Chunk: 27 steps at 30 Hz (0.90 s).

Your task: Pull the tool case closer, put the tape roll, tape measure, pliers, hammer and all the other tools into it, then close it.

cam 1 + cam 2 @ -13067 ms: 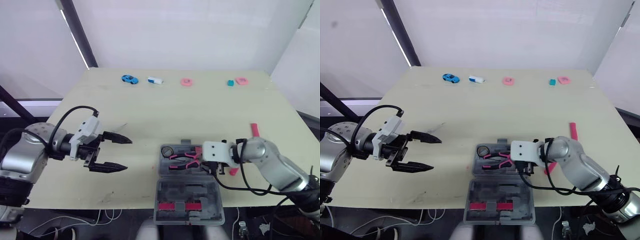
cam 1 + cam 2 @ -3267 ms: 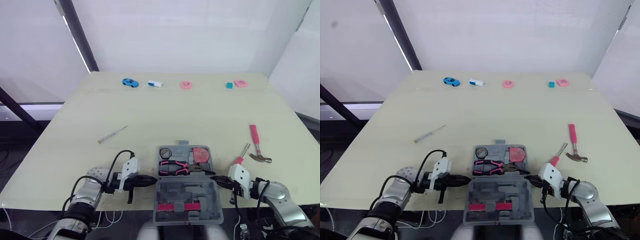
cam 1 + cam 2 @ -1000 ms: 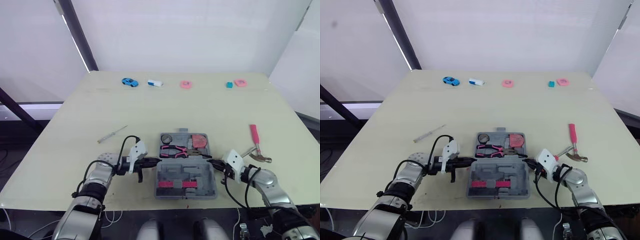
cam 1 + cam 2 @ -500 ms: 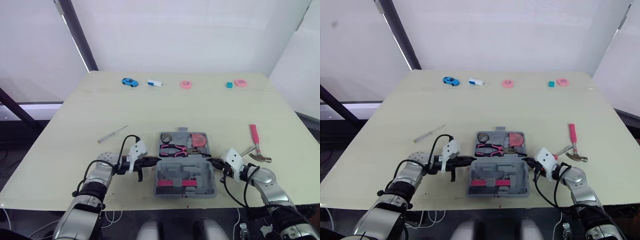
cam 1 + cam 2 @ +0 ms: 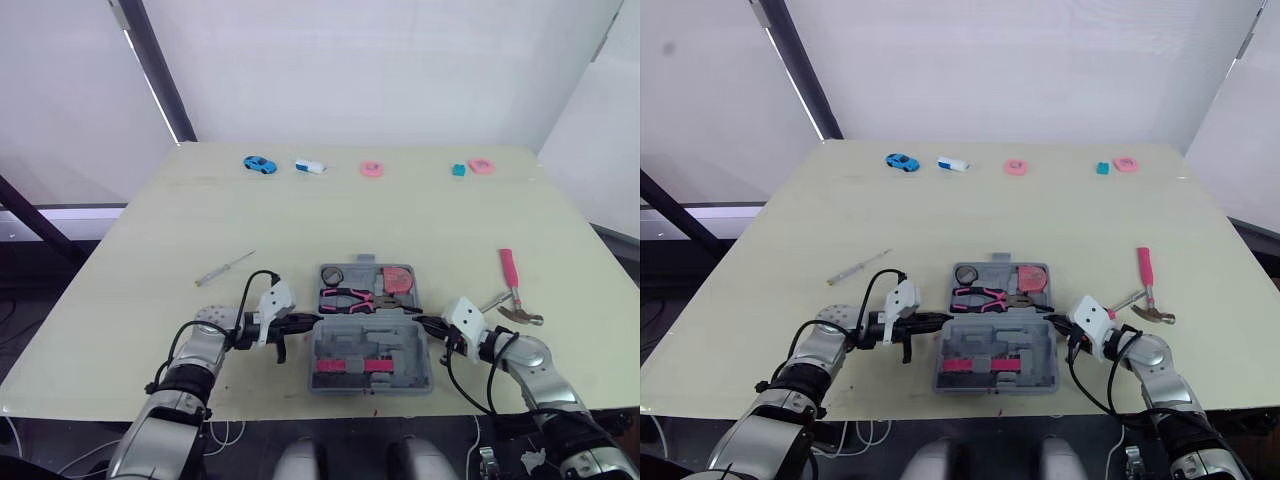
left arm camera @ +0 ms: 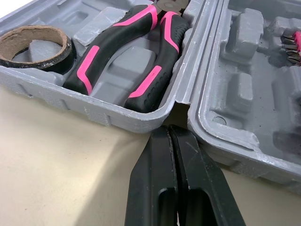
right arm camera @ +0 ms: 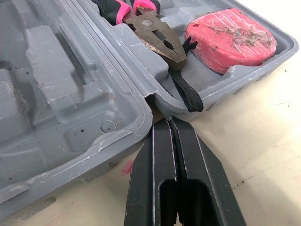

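Note:
The grey tool case (image 5: 371,313) lies open near the table's front edge, its lid (image 5: 400,352) folded toward me. In its far half sit a tape roll (image 5: 333,275), pink-handled pliers (image 5: 350,297) and a pink tape measure (image 5: 399,280). My left gripper (image 5: 310,322) is shut, its tip against the hinge gap on the case's left side (image 6: 168,129). My right gripper (image 5: 422,322) is shut too, its tip at the hinge gap on the right side (image 7: 168,121). A pink-handled hammer (image 5: 513,283) lies on the table right of the case. Further left lies a screwdriver (image 5: 225,268).
Small items line the table's far edge: a blue toy car (image 5: 259,161), a white and blue piece (image 5: 310,165), a pink ring (image 5: 373,168), a teal block (image 5: 459,170) and another pink piece (image 5: 482,164). The lid holds pink bits (image 5: 345,366).
The lid's near edge sits slightly closer to the hinge than a second ago. Both grippers stay shut at the hinge corners.

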Tool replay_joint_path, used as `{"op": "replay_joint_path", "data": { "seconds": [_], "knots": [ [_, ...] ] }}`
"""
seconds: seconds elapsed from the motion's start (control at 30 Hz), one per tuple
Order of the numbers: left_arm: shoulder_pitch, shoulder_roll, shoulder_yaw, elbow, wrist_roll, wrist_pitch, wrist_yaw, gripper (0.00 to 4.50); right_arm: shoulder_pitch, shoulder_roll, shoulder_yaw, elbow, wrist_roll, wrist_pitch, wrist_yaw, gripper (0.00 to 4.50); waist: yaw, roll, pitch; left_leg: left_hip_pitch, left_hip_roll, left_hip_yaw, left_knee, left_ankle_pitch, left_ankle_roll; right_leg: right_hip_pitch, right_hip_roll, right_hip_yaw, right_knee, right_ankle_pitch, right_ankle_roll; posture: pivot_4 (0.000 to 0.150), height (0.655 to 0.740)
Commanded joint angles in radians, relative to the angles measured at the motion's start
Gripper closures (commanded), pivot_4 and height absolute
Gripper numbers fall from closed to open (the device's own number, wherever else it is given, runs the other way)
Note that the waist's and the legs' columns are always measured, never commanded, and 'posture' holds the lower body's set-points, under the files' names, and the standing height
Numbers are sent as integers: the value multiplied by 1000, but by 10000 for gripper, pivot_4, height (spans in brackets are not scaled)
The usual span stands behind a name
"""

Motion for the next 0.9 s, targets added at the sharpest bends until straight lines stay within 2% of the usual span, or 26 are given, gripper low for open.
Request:
{"op": "replay_joint_path", "data": {
  "seconds": [0.03, 0.9],
  "knots": [
    [-22, -20, 2, -4, -1, -19, 3, 44117, -34, 26, 17, -21, 10, -54, 7, 44795, 0, 0, 0, 0, 0, 0, 0, 0, 0, 0, 0, 0, 0, 0, 0, 1500, 7400],
    [-25, -7, 14, 18, 1, -32, 1, 44117, -60, 39, 17, 30, -24, -96, -17, 44795, -2, 0, 0, 0, 0, 0, 0, 0, 0, 0, 0, 0, 0, 0, 0, 1500, 7400]
  ]
}}
